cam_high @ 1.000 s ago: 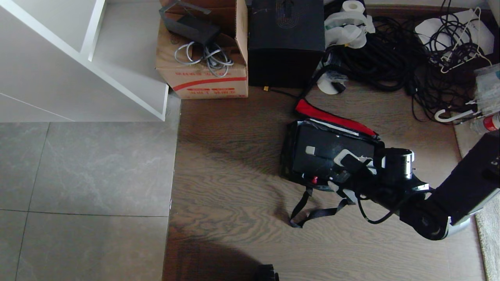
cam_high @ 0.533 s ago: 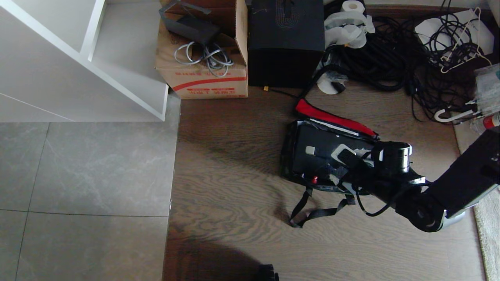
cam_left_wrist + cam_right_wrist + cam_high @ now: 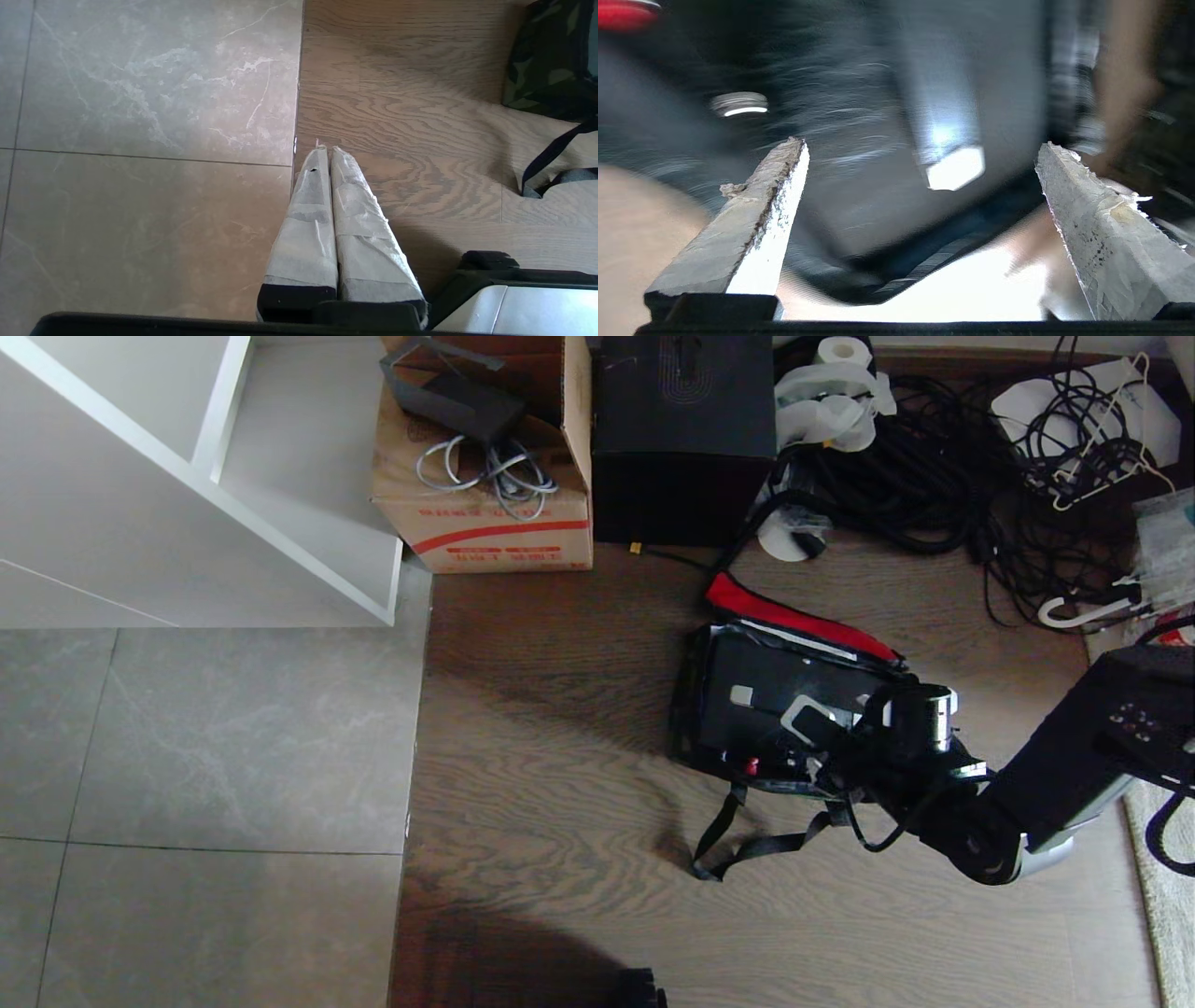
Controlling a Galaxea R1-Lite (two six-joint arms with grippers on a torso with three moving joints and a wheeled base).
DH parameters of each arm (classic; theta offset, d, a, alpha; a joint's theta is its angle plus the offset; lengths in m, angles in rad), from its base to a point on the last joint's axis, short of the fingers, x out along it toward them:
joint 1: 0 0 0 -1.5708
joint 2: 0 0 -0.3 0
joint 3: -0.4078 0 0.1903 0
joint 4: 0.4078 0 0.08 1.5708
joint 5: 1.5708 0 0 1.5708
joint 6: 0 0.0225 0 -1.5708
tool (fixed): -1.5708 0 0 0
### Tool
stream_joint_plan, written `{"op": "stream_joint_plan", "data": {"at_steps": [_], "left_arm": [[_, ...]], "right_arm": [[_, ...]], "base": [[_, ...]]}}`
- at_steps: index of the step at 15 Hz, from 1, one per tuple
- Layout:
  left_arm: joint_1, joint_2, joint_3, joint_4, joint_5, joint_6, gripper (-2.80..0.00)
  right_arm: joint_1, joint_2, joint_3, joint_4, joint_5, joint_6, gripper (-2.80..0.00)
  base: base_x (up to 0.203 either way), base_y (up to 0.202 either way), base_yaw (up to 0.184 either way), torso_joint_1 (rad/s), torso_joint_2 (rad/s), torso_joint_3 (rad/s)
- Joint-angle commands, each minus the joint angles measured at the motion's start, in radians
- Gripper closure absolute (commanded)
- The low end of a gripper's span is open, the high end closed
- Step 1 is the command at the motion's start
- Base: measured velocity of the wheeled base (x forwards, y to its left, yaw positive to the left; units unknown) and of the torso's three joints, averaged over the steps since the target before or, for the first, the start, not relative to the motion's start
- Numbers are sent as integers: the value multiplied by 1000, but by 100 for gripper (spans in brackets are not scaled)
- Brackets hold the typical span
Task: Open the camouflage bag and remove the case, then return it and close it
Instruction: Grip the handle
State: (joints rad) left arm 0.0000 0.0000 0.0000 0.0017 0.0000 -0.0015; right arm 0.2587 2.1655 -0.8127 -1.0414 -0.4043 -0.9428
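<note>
Right gripper point(image 3: 810, 739), wide open, has slid further left over the case point(image 3: 784, 695).

The right arm reached in from the side, and the right gripper point(image 3: 805, 739) had its fingers wide apart. The left gripper point(image 3: 327, 148) pointed down, fingers pressed together.

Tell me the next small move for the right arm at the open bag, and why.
Probably lower the right gripper a little further onto the case handle, then close. The camouflage bag lies open with its red lid folded back and the case still inside; the fingers are spread wide above it and hold nothing. The left gripper is shut, away over the floor.
</note>
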Motion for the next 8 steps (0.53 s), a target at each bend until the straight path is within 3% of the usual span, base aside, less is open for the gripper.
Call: {"op": "stream_joint_plan", "data": {"at_steps": [1, 3, 8], "left_arm": [[0, 2, 0, 0, 0, 0, 0], [0, 2, 0, 0, 0, 0, 0], [0, 2, 0, 0, 0, 0, 0]], "right_arm": [[1, 43, -36, -86, -51, -35, -280], [-1, 43, -39, -106, -56, -69, -280], [1, 32, -69, -106, -48, -60, -280]], "base": [[0, 0, 0, 0, 0, 0], [0, 0, 0, 0, 0, 0], [0, 0, 0, 0, 0, 0]]}}
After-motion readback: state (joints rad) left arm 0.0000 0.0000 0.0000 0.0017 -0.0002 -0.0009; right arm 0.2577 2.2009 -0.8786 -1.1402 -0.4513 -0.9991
